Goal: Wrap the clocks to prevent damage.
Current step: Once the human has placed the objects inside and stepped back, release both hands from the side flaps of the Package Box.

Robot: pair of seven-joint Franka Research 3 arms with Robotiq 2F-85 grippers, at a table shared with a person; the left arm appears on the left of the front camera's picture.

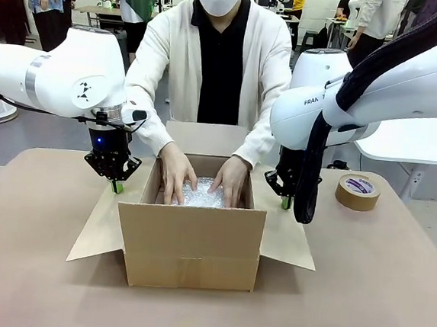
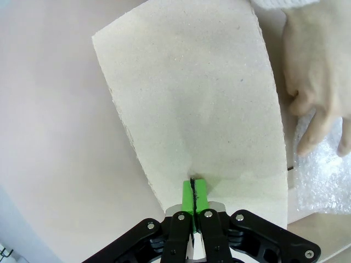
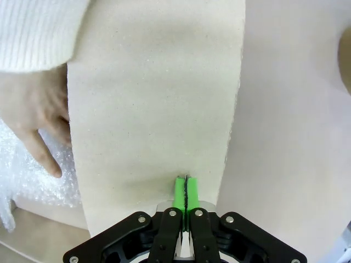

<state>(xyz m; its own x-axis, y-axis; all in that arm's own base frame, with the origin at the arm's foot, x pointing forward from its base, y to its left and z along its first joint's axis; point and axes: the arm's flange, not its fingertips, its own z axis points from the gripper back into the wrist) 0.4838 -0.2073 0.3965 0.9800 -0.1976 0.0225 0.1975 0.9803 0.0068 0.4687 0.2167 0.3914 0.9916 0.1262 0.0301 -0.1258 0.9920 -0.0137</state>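
Now doing: my left jaws, pressed together, rest on the left flap (image 2: 197,109); my right jaws, pressed together too, rest on the right flap (image 3: 159,98) of the box (image 1: 188,245) on the counter (image 1: 376,284).
Do well: press steadily without sliding, so the person's hands (image 1: 175,173) can tuck the bubble wrap (image 1: 200,192) freely.
Hidden: the clocks; probably under the wrap in the box, I cannot tell.

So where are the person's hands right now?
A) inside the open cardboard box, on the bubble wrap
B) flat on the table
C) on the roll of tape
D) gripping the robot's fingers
A: the person's hands reach down into the open cardboard box and rest on the bubble wrap, while the tape roll sits untouched off to one side.
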